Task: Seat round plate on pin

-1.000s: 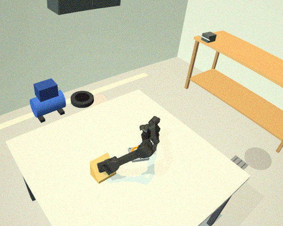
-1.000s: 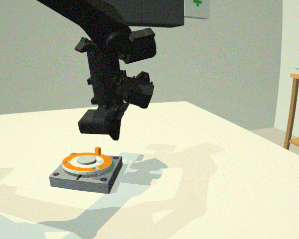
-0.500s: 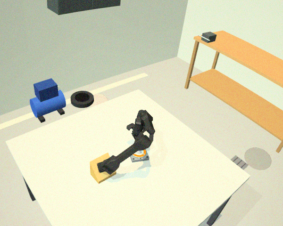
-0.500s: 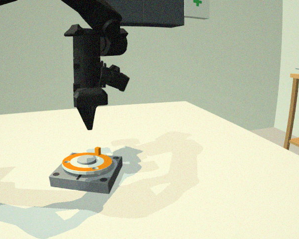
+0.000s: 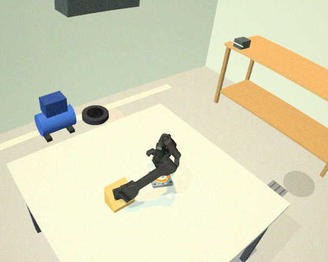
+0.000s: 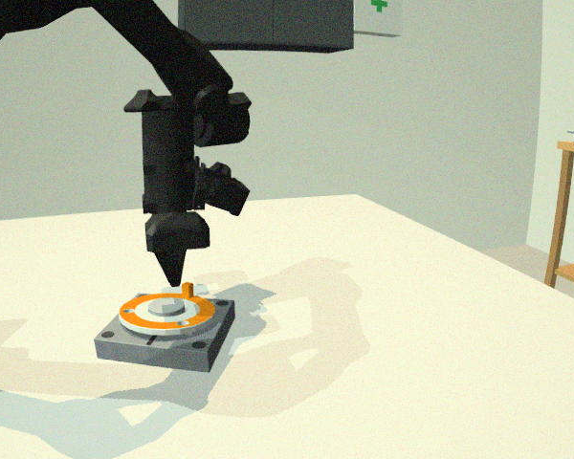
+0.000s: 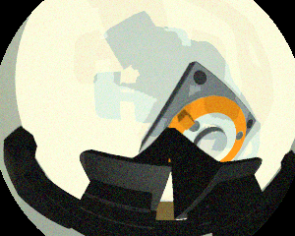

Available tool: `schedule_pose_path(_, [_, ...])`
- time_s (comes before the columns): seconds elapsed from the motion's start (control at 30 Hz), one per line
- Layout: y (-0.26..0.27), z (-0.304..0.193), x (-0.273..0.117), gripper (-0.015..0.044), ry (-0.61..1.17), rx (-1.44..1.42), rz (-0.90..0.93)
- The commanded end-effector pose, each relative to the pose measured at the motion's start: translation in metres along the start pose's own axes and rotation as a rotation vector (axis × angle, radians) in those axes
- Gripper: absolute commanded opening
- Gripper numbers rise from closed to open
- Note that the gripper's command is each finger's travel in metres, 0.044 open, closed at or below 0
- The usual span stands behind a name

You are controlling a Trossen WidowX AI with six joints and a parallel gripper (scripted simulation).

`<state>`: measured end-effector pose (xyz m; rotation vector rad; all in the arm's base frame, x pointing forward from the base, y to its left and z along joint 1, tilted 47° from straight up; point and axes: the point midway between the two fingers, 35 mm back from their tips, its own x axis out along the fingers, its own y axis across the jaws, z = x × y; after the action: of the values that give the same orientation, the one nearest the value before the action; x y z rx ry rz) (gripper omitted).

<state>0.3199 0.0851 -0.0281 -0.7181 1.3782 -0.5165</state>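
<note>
The round white plate with an orange ring [image 6: 134,312] [image 7: 213,106] [image 5: 162,178] sits on the post [image 6: 165,307] of the grey square base [image 6: 153,348] [image 7: 187,92] [image 5: 159,185]. Its upright orange tab [image 6: 187,289] stands at the far rim. Small holes show in the ring; I cannot see the pin. My gripper [image 6: 172,280] [image 7: 169,132] is shut and empty. It points straight down, its tip just above the plate's far rim and a little left of the tab. I cannot tell whether it touches the plate. In the top view the arm hides the fingers.
The arm's foot sits on a tan block [image 5: 111,200] left of the base. Off the table are a wooden shelf [image 5: 274,60], a blue compressor [image 5: 54,118] and a black tyre [image 5: 95,114]. A dark cabinet [image 6: 265,22] hangs on the back wall.
</note>
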Motion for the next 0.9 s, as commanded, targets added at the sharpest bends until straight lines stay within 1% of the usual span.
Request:
schedule_pose_path(0.0, [-0.001, 0.002, 0.002, 0.0, -0.002, -0.005, -0.003])
schedule_pose_path(0.87, [-0.024, 0.03, 0.002, 0.0, -0.003, -0.004, -0.004])
